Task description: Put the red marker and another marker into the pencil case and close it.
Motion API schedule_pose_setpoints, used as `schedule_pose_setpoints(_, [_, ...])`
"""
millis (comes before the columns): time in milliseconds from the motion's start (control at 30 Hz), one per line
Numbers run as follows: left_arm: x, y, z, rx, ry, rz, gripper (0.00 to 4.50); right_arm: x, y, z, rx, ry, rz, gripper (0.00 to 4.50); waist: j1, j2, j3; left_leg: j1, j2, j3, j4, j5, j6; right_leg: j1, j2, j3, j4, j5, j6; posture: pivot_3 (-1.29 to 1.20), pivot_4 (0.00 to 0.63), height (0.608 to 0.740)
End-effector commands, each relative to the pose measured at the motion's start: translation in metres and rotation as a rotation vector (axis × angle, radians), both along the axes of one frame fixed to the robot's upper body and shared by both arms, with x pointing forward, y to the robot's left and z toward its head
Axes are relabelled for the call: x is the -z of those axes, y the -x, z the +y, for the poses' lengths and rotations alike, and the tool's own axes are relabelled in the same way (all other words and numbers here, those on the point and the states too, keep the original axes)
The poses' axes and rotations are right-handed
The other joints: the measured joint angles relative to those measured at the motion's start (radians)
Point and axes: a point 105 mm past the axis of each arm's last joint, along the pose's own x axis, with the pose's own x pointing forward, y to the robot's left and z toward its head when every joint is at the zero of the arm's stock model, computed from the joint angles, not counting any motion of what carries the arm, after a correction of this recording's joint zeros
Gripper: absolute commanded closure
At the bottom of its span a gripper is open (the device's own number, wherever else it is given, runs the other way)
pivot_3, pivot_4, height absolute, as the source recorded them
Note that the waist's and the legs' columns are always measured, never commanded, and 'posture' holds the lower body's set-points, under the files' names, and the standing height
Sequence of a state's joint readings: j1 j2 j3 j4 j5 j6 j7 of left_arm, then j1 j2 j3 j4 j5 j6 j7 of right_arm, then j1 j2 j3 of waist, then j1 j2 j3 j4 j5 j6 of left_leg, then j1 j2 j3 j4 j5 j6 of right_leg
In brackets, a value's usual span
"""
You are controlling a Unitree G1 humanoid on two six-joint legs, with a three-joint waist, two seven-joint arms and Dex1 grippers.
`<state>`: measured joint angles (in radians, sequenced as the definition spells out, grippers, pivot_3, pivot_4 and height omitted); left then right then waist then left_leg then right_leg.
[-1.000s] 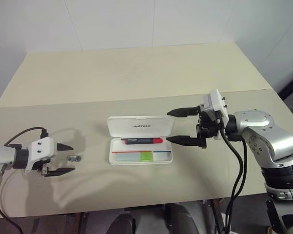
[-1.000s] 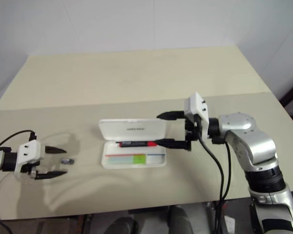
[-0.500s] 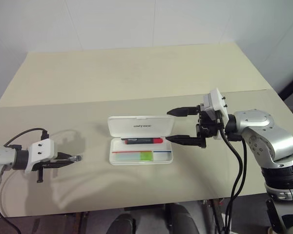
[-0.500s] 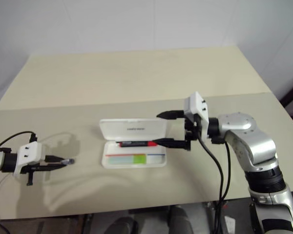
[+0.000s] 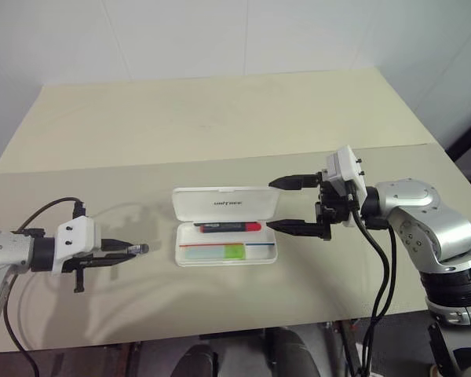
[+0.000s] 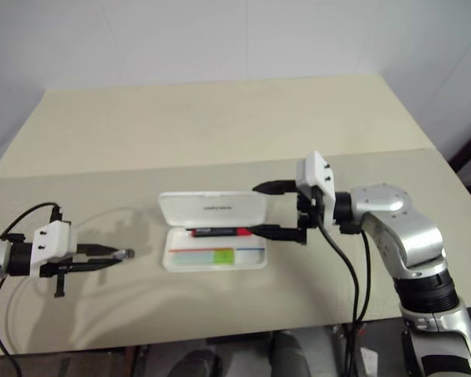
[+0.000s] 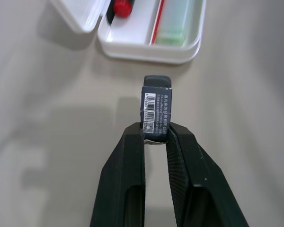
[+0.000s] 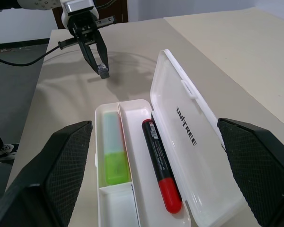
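Left gripper: left gripper [image 5: 133, 250] sits at the near left of the table [image 5: 220, 118], lifted off the surface, fingers pressed together on a small dark piece [image 7: 156, 106] with a barcode label; the piece sticks out past the fingertips toward the case.
Small dark piece: clamped at its lower end between the two black fingers [image 7: 132, 156], clear of the table, well to the left of the case.
Pencil case: pencil case [image 5: 226, 245] lies open near the middle of the table, its tray on the near side and its lid [image 5: 226, 203] standing up at the far side with dark lettering on it.
Another marker: another marker [image 5: 220, 252], pale blue and green, lies flat in the tray's near compartment, beside the red-and-blue line.
Red marker: red marker [image 5: 229, 227] lies flat in the tray's far compartment, just under the raised lid, red cap pointing right.
Right gripper: right gripper [image 5: 286, 204] hovers just right of the case, pointing left, its fingers spread wide with nothing between them; one finger sits level with the lid, the other level with the tray.
Table: pale beige, with a seam running left to right beyond the case.
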<state>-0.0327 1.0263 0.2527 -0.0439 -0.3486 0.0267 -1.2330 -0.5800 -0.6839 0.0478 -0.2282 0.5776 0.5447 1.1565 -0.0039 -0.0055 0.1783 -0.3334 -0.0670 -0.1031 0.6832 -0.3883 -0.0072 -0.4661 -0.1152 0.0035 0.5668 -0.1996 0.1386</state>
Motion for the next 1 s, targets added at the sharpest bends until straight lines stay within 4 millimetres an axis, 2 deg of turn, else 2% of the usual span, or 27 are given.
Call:
schedule_pose_setpoints(33, [-0.013, -0.002, -0.015, 0.031, 0.039, -0.046, 4.2, -0.007, 0.003, -0.006, -0.003, 0.006, -0.044, 0.0, 0.0, 0.0, 0.0, 0.0, 0.0, 0.0, 0.0, 0.0, 0.0, 0.0, 0.0, 0.0, 0.0, 0.0, 0.0, 0.0, 0.15, 0.74])
schedule_pose_setpoints(300, [-0.013, -0.011, -0.057, 0.14, 0.121, -0.017, 4.2, -0.019, 0.005, -0.021, 0.045, 0.016, -0.132, 0.0, 0.003, 0.0, 0.0, -0.001, -0.001, 0.0, 0.0, 0.0, 0.0, 0.0, 0.0, 0.0, 0.0, 0.0, 0.0, 0.0, 0.15, 0.74])
schedule_pose_setpoints(667, [0.001, -0.032, -0.111, 0.289, 0.143, -0.028, 4.2, -0.016, 0.009, -0.033, 0.112, 0.049, -0.131, 0.0, 0.004, 0.0, 0.0, 0.0, -0.001, 0.001, 0.002, 0.0, 0.0, 0.0, 0.0, 0.0, 0.0, 0.002, 0.0, 0.0, 0.15, 0.74])
schedule_pose_setpoints(900, [0.002, -0.032, -0.133, 0.325, 0.132, -0.035, 4.2, -0.013, 0.01, -0.032, 0.127, 0.04, -0.128, 0.0, 0.006, -0.001, 0.0, -0.001, -0.001, 0.001, 0.004, 0.0, 0.0, 0.001, 0.0, 0.001, 0.0, 0.002, 0.0, 0.0, 0.15, 0.74])
schedule_pose_setpoints(1000, [0.002, -0.033, -0.136, 0.313, 0.127, -0.039, 4.2, -0.013, 0.01, -0.03, 0.128, 0.029, -0.127, 0.0, 0.006, -0.001, 0.0, -0.001, -0.001, 0.001, 0.004, 0.0, 0.0, 0.001, 0.0, 0.001, 0.0, 0.002, 0.0, 0.0, 0.15, 0.74])
